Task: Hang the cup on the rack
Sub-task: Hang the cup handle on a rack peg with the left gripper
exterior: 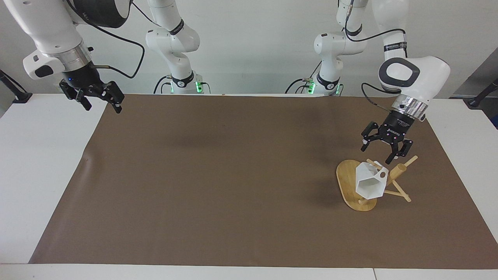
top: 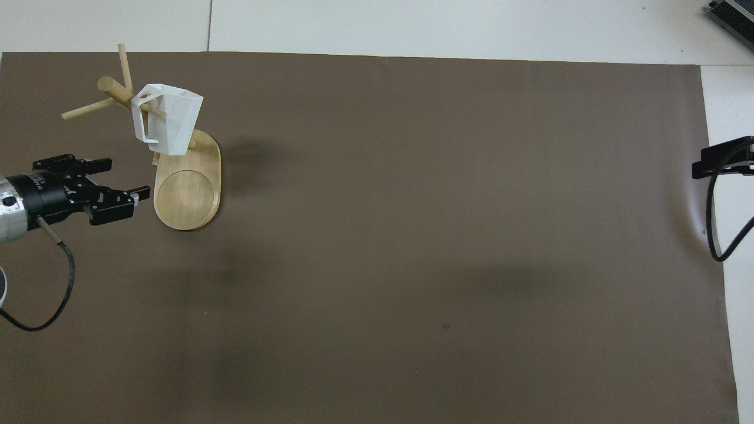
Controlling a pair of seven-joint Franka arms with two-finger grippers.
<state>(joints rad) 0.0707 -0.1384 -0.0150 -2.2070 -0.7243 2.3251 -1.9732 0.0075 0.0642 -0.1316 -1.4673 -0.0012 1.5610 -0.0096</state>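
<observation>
The white faceted cup [exterior: 369,182] hangs by its handle on a peg of the bamboo rack [exterior: 400,170], at the left arm's end of the table. In the overhead view the cup [top: 168,121] hangs over the rack's oval base [top: 188,197]. My left gripper [exterior: 376,151] is open and empty, in the air apart from the cup, over the mat beside the rack; in the overhead view the left gripper [top: 123,176] is beside the base. My right gripper [exterior: 102,104] is open and empty and waits over the mat's edge at the right arm's end.
A brown mat [exterior: 233,175] covers most of the white table [exterior: 39,155]. My black right gripper with its cable [top: 721,162] is over the table's edge at the right arm's end.
</observation>
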